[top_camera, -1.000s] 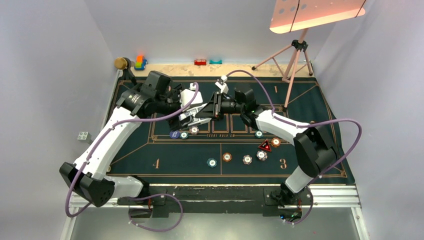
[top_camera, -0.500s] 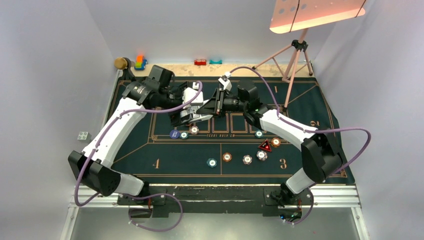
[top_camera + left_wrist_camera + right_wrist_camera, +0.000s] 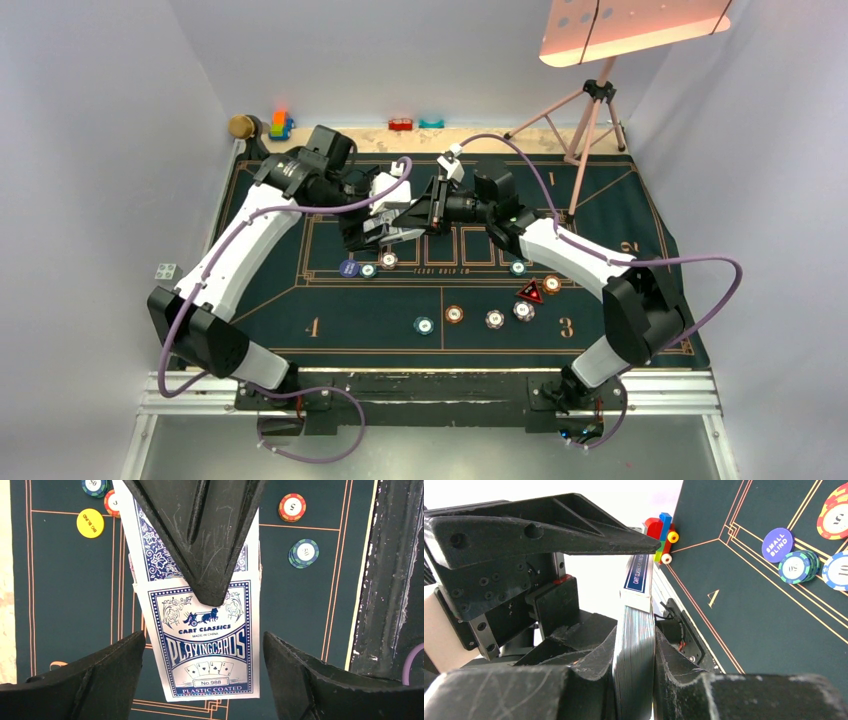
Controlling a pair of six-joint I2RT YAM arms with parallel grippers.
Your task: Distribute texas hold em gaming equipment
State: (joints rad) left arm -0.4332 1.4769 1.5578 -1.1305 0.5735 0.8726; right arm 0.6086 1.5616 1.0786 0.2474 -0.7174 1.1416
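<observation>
Seeing left end effector open, fingers straddling the card box with gaps both sides. Box holds only the far end of the playing cards; right end effector clamps the bare deck above the mat, mid-table.

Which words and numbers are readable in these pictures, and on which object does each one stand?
"CART CLASSICS" - card box
"MADE IN CHINA" - card box
"PLAYINGCARDS" - card box
"No.988" - card box
"PLASTIC COATED" - card box
"BIG BLIND" - yellow button
"SMALL BLIND" - purple disc
"5" - orange chip
"50" - teal chip
"1", "3", "4" - mat
Other chips and the mat's centre lettering: too blurred.
</observation>
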